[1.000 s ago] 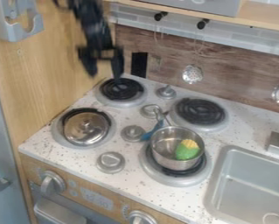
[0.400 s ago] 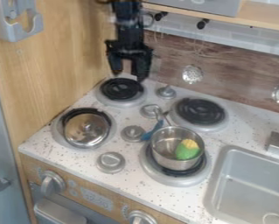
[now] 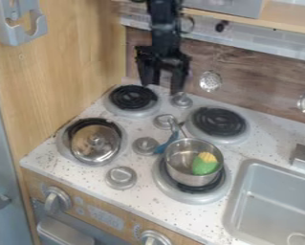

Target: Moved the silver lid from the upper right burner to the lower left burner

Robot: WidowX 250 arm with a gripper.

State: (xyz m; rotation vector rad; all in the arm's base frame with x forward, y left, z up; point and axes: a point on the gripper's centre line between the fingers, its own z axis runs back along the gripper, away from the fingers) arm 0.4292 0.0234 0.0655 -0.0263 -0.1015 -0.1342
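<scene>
The black gripper (image 3: 161, 87) hangs over the back of the stove, open with nothing between its fingers, above the gap between the two rear burners. On the lower left burner (image 3: 64, 147) lies the silver lid (image 3: 95, 142), its knob facing up, with a dark strip of the coil showing behind it. The upper right burner (image 3: 219, 122) is bare, its black coil in full view. The gripper is well behind the lid and apart from it.
A metal pot (image 3: 188, 178) with a green and yellow object (image 3: 205, 164) stands on the lower right burner, its blue-marked handle (image 3: 170, 139) pointing back. The upper left burner (image 3: 134, 97) is bare. A sink (image 3: 276, 201) lies at right; a wooden wall (image 3: 59, 62) rises at left.
The gripper has moved to the right, from near the wooden wall to above the gap between the rear burners. Lid and pot have stayed where they were.
</scene>
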